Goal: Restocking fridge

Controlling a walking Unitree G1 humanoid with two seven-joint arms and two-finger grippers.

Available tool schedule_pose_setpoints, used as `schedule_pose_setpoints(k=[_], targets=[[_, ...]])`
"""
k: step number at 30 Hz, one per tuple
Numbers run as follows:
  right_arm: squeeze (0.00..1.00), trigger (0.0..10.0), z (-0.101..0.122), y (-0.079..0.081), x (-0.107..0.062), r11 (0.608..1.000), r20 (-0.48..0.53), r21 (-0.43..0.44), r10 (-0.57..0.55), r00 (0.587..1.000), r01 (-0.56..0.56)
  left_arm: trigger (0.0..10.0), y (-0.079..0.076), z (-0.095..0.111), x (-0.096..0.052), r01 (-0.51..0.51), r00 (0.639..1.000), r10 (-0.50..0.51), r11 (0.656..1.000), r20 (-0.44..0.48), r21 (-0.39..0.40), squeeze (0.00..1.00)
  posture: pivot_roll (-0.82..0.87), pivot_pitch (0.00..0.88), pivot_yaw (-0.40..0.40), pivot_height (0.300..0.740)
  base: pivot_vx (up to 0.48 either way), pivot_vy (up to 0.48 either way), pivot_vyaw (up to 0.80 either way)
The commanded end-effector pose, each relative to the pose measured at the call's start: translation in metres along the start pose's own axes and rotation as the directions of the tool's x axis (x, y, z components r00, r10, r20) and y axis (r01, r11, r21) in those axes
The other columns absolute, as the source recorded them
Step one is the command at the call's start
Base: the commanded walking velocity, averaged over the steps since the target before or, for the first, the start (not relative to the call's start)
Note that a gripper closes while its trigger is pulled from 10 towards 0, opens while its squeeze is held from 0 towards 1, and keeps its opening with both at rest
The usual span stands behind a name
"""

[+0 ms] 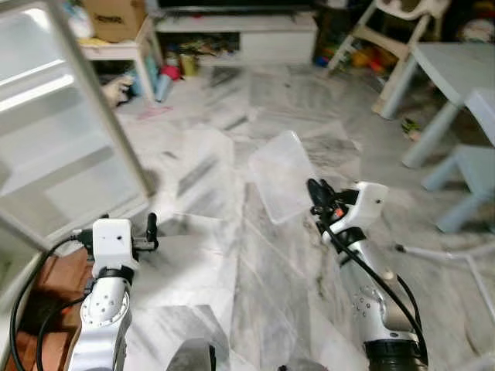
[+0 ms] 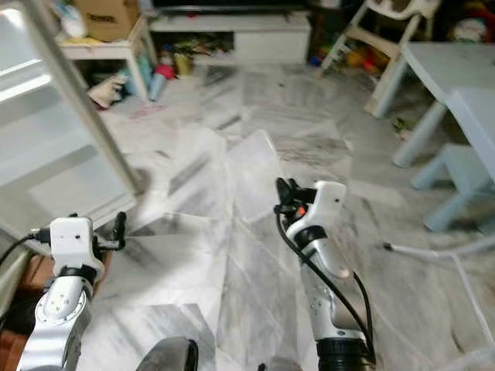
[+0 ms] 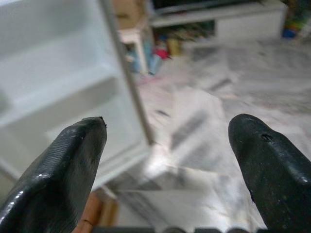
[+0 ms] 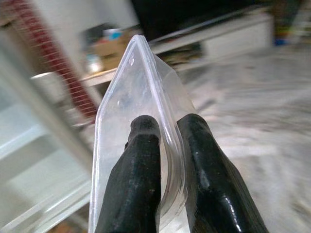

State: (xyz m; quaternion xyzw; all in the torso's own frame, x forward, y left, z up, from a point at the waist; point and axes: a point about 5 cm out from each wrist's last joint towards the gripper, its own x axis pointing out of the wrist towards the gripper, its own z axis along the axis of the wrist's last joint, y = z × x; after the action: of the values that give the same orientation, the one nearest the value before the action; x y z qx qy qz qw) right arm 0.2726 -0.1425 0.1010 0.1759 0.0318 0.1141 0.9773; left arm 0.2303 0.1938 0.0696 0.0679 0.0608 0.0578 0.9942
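My right gripper [image 4: 167, 127] is shut on the edge of a clear plastic tray [image 1: 281, 175]. It holds the tray tilted above the marble floor, ahead of me and right of centre. In the right wrist view the tray [image 4: 138, 82] stands up thin between the two black fingers [image 4: 138, 160]. My left gripper [image 3: 167, 131] is open with nothing between its fingers and is held low at my left. Just beyond it stands the open fridge [image 1: 58, 147], with white shelves inside and its grey frame edge [image 1: 100, 108] slanting down towards me.
A light blue children's table [image 1: 456, 62] and stool [image 1: 472, 174] stand at the right, with a high chair [image 1: 402, 23] behind. A white low cabinet [image 1: 255, 35], a cardboard box [image 1: 116, 15] and toys line the far wall. A white tube [image 1: 441, 251] lies on the floor.
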Motion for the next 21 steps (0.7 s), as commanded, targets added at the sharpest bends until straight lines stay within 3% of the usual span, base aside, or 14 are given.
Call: schedule_pose_setpoints(k=[1, 6, 21], targets=[[0.0, 10.0, 0.0, -0.008, -0.001, 1.0, -0.008, -0.006, -0.025, 1.0, 0.024, 10.0, -0.007, 0.006, 0.003, 0.009, 1.0, -0.01, 1.0, 0.029, 0.005, 0.0, 0.0, 0.0, -0.022, 0.74, 0.0, 0.0, 0.79], [0.0, 10.0, -0.001, -0.003, 0.002, 1.0, -0.022, -0.01, 0.026, 0.999, -0.027, 10.0, -0.004, 0.015, 0.009, -0.027, 0.998, 0.027, 1.0, 0.056, -0.012, 0.0, 0.01, 0.0, -0.037, 0.74, 0.0, 0.0, 0.8], [0.0, 10.0, -0.003, 0.002, 0.0, 0.997, -0.023, -0.006, 0.074, 0.997, -0.074, 10.0, -0.004, 0.007, 0.005, -0.039, 0.999, 0.04, 0.999, 0.024, -0.011, 0.0, -0.01, 0.0, -0.002, 0.74, 0.0, 0.0, 0.79]])
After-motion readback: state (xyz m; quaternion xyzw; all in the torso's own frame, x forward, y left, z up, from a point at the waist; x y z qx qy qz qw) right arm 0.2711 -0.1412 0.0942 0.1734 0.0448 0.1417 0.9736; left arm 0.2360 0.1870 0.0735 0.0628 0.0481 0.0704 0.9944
